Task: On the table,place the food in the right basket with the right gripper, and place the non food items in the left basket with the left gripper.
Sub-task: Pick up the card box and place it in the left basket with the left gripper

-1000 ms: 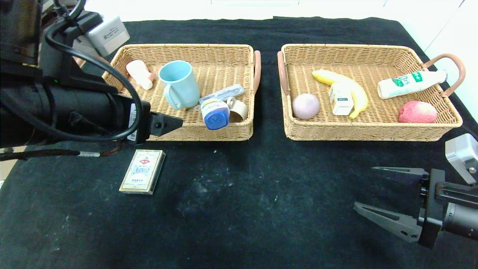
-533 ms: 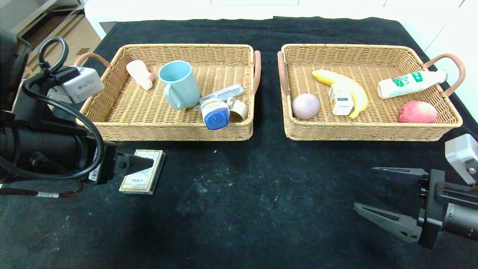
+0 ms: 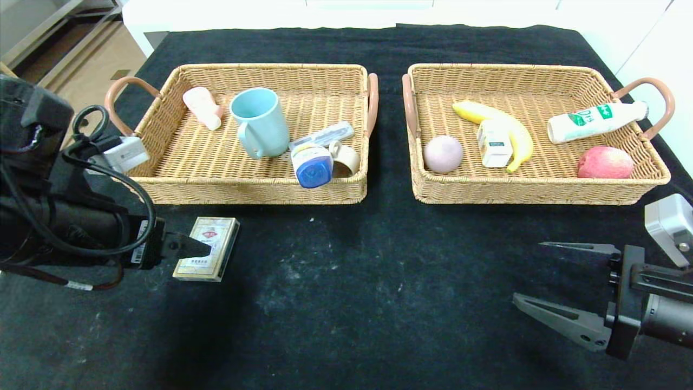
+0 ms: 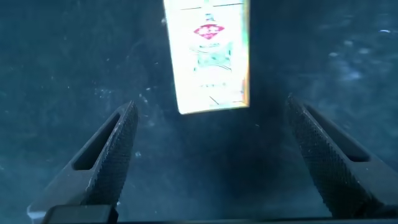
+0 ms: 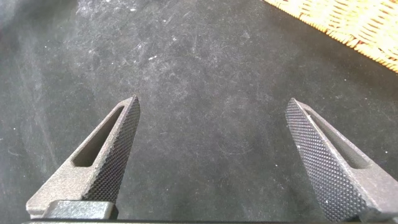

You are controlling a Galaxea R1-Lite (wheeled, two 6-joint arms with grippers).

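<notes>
Left gripper (image 4: 208, 134) sat low over the table (image 3: 346, 303), jaws wide, empty, with the card box (image 3: 207, 248) just ahead, lying flat in front of the left basket (image 3: 254, 189). Contact wasn't clear from the head view, probably none. Risk: flat, thin box, so fingers could skid over or shove it instead of gripping. Right gripper (image 3: 563, 287) parked near the right basket (image 3: 536, 192), also wide open.

The left pincer (image 3: 203, 250) covers part of the card box (image 3: 208, 246).
</notes>
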